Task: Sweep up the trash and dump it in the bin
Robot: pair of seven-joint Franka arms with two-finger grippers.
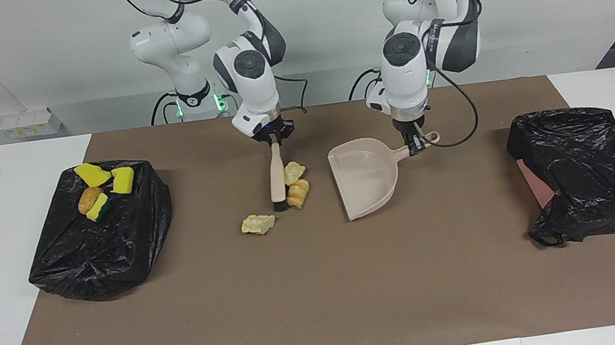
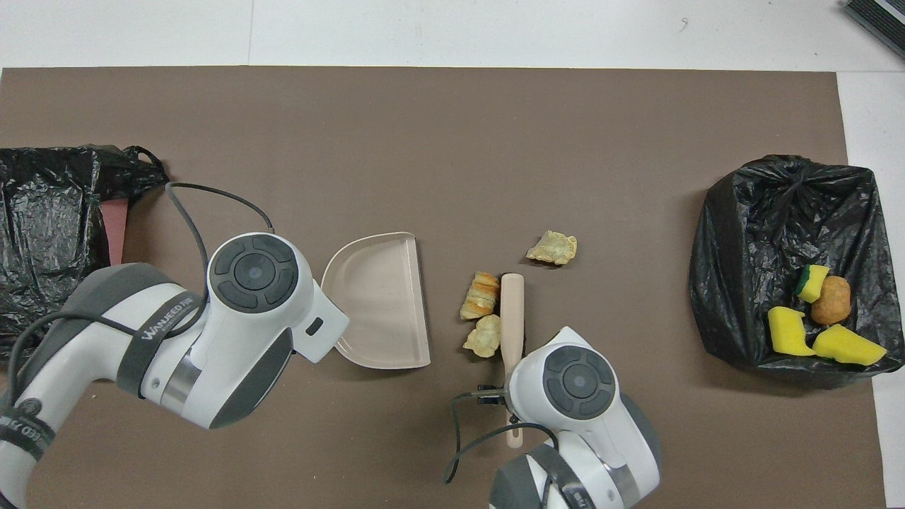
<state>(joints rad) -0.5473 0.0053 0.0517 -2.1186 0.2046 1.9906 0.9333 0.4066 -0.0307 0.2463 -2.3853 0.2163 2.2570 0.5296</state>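
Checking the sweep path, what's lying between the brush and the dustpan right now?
Two pale crusty pieces lie right beside the brush, on its dustpan side; the rest is bare brown mat, clearest in the overhead view.

"WANJEED" band on left arm's forearm (image 2: 159, 322), rest unreadable

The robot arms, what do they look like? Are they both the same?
Yes, they match. The left arm and the right arm are glossy white with dark grey joint bands and round grey caps. Loose black cables run along each one, and green lights glow at their bases. Each ends in a small black tool: the left tool and the right tool. Grey lettering marks the left forearm.
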